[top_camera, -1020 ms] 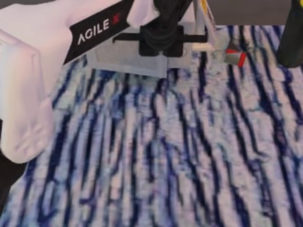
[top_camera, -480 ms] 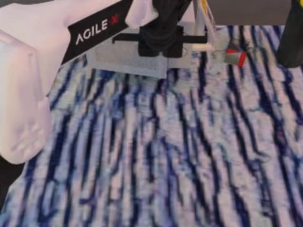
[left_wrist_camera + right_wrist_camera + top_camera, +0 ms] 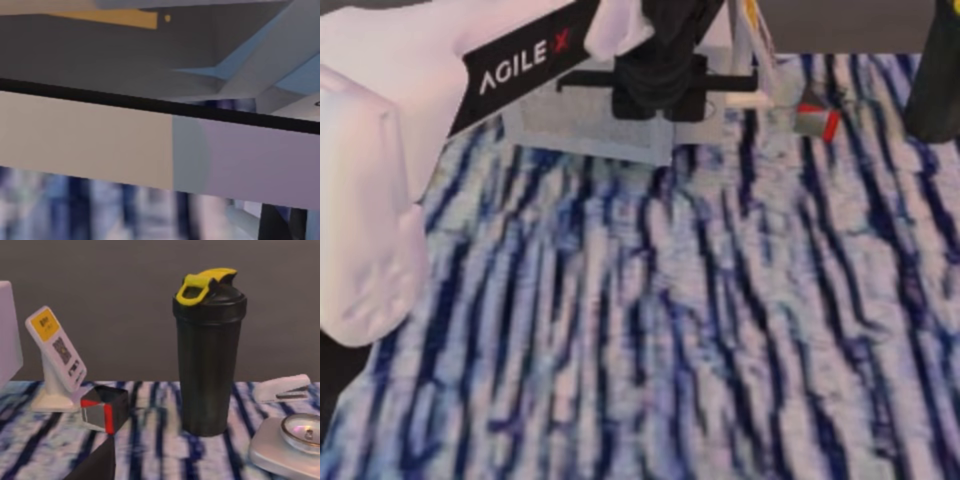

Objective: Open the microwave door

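Swinging the microwave door [image 3: 595,125] outward is the step in hand, judged from the left gripper [image 3: 660,85] working at the door's free edge, at the table's far side; its finger state cannot be told. Following the hinge arc is advisable. Beyond the microwave [image 3: 380,120], to its right, are standing a card stand [image 3: 55,357], a red-and-black box [image 3: 102,407] and a black shaker bottle [image 3: 209,352]; none is blocking the door.

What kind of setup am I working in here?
Likely a simulated tabletop test scene: a microwave on a blue-streaked table, with unrelated clutter, namely a black shaker bottle, a stapler and a small scale.
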